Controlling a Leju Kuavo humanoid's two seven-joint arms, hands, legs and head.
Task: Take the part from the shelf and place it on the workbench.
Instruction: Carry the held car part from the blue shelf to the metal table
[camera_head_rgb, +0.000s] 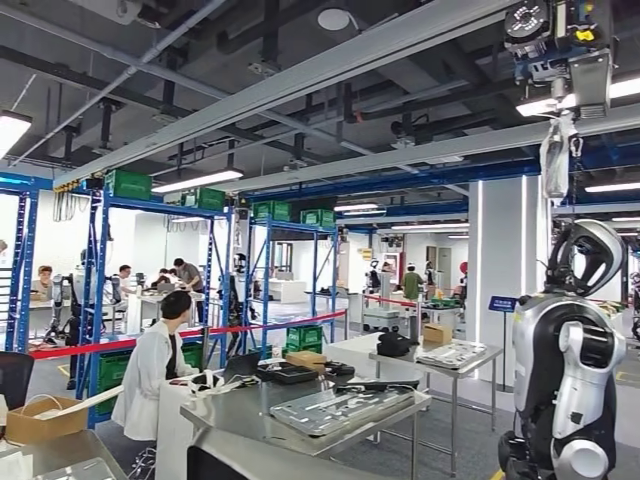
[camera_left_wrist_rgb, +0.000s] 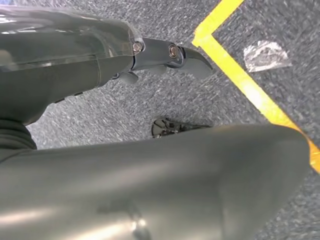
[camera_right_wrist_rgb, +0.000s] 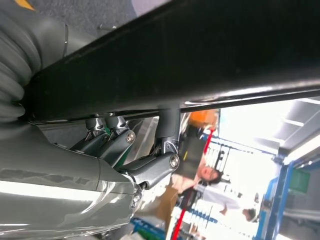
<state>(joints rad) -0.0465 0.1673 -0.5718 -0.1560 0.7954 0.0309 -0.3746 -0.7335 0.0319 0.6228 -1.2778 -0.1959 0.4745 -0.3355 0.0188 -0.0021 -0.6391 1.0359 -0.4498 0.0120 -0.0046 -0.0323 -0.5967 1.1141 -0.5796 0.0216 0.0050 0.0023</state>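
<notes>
Seated person in white coat (camera_head_rgb: 153, 375) at steel bench's (camera_head_rgb: 249, 408) left edge, silver humanoid robot (camera_head_rgb: 567, 370) standing right, yellow floor tape (camera_left_wrist_rgb: 241, 80) on grey carpet.

Your right hand (camera_right_wrist_rgb: 147, 160) grips a long black part (camera_right_wrist_rgb: 181, 55) that runs off the top and right edges of the right wrist picture, so you cannot name it. Behind it the background is blurred. Your left hand (camera_left_wrist_rgb: 166, 55) hangs above grey carpet, fingers perhaps straight, mostly in view.
</notes>
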